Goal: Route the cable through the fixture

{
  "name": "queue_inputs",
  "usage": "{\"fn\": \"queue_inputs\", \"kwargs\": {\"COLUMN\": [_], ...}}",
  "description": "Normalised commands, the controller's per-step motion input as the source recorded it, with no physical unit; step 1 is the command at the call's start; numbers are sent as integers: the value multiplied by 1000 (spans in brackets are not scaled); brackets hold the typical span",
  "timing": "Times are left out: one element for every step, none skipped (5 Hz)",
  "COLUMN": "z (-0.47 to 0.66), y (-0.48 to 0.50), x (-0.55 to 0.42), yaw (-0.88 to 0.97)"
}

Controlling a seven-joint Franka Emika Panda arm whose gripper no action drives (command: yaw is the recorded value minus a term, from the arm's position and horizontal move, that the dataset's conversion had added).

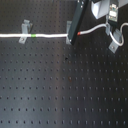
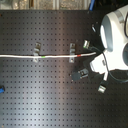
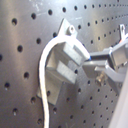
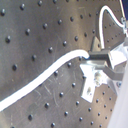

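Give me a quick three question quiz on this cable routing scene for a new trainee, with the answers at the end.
1. True or false: the hand is open and clear of the white cable.
2. What colour is the band on the cable, beside the clip at the first exterior view's left? A red, B green, C blue.
3. Fill in: the cable lies on a black perforated ___.
Key: 1 false, the hand is shut on the cable. 2 B. 3 board.
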Motion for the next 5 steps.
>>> {"fn": "queue_inputs", "kwargs": {"z": [-553, -331, 96, 393, 197], "y": [-159, -71, -202, -187, -245], "x": [-88, -145, -164, -42, -64], "yaw": [57, 57, 0, 0, 0]}}
